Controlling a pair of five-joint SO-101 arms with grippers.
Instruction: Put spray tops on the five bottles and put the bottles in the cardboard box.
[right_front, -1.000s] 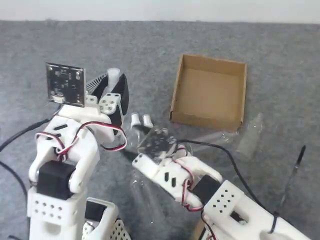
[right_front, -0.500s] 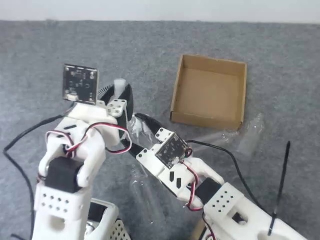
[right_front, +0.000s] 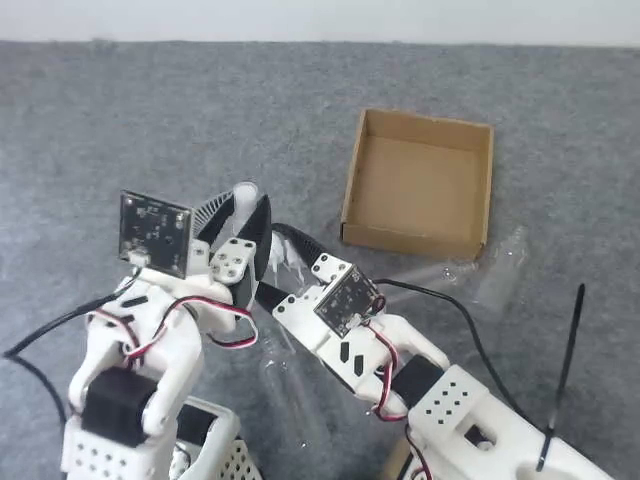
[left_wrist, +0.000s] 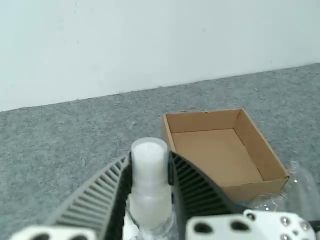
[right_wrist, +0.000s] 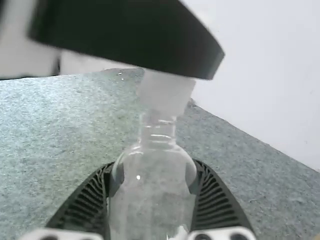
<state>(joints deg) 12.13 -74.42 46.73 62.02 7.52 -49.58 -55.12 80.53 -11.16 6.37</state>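
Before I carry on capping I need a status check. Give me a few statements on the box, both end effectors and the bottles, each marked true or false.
1. The box already holds two bottles. False: it is empty.
2. The left end effector is shut on a spray top. True.
3. The right end effector is open with nothing in it. False: it is shut on a bottle, whose neck points up at the spray top.
4. A second bottle lies on its side outside the box, by its right corner in the high view. True.
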